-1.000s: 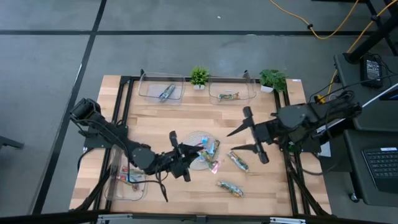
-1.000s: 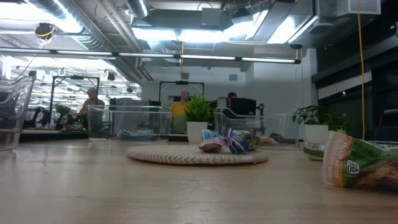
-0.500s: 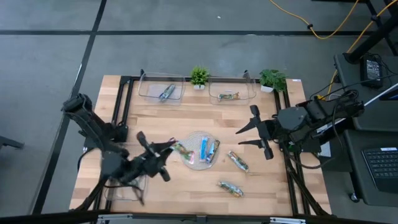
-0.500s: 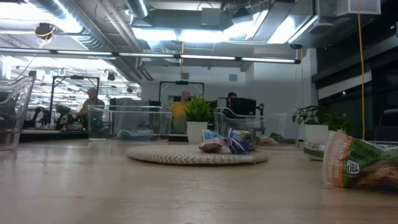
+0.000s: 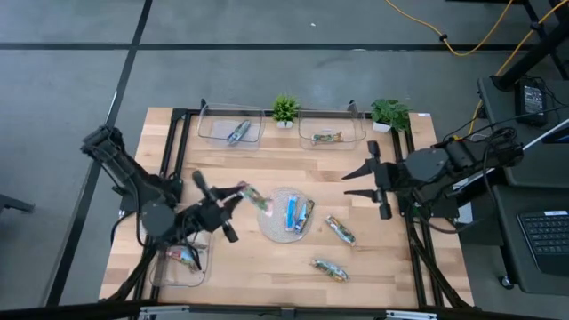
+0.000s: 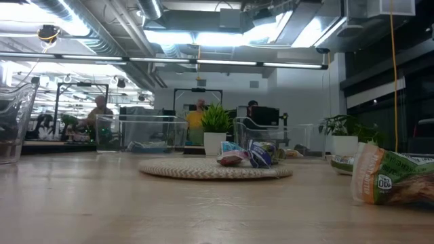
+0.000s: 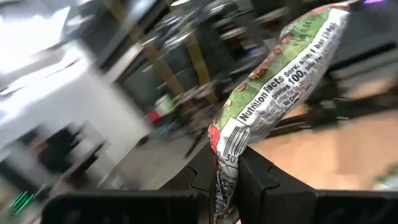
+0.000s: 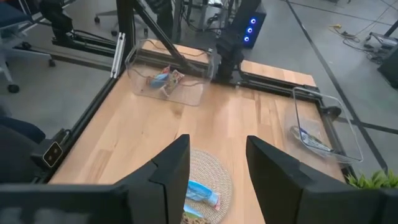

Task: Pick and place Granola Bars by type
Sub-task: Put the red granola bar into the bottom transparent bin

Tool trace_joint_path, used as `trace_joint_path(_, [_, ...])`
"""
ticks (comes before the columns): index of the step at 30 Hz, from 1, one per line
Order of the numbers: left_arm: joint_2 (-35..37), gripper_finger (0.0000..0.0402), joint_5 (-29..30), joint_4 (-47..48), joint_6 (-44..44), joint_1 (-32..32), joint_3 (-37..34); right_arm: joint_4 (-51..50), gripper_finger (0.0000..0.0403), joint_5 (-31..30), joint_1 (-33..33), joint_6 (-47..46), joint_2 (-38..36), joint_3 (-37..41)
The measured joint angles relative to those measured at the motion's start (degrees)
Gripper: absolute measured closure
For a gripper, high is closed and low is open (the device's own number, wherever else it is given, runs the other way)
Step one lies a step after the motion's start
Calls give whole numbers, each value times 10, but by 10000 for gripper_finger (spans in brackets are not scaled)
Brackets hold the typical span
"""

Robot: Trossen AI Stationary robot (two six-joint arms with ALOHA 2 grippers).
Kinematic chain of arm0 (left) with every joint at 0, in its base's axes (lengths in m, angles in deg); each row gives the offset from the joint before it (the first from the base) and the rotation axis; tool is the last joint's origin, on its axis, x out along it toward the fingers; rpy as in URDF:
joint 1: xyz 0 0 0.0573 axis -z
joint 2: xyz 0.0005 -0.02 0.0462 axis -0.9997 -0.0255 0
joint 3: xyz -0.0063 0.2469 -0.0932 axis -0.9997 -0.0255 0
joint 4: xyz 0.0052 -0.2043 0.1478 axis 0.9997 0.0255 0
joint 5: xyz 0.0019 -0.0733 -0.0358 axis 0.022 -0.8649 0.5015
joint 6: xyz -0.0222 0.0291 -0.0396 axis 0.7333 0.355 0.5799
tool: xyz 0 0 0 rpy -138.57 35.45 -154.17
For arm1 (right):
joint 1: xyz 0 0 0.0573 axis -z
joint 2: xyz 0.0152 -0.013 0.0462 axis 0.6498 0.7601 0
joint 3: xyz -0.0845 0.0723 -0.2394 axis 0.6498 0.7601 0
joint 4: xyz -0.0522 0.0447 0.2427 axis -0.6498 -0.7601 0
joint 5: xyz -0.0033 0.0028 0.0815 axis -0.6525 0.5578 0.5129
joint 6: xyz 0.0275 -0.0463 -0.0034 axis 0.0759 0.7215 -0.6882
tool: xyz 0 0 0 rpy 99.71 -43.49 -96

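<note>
On the table (image 5: 267, 267), the left gripper (image 5: 233, 193) hangs between the round mat (image 5: 274, 229) and the near-left tray (image 5: 182, 260), its fingers clamped on a green bar (image 7: 273, 93) that sticks out towards the mat. Two bars (image 5: 297, 213) lie on the mat, with two more (image 5: 339, 229) on bare wood just beside it. The right gripper (image 5: 363, 180) hovers near the right edge, fingers apart and empty. Two plants (image 5: 284, 109) stand by the far trays (image 5: 231, 126). Only the left wrist view shows the held wrapper's print. The low view shows neither gripper, only the mat, the bars and people in the room behind.
</note>
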Motion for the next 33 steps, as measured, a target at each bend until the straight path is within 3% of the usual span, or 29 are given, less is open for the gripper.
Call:
trace_joint_path(2, [19, 373, -72, 65, 36, -33, 0, 0, 244, 0, 0, 0, 1, 0])
trace_joint_path(6, [77, 373, -153, 209, 146, -111, 0, -1, 244, 0, 0, 0, 2, 0])
trace_joint_path(11, [159, 373, -295, 372, 255, -204, 0, -14, 244, 0, 0, -2, 2, 0])
trace_joint_path(16, [217, 373, -427, 483, 335, -251, -23, -13, 244, 2, 0, -1, 4, 9])
trace_joint_path(25, [294, 373, -456, 718, 615, -234, -77, 0, 244, 4, 0, -6, 2, 63])
trace_joint_path(33, [287, 373, -528, 874, 844, -161, -83, 3, 244, 4, 0, -14, -2, 69])
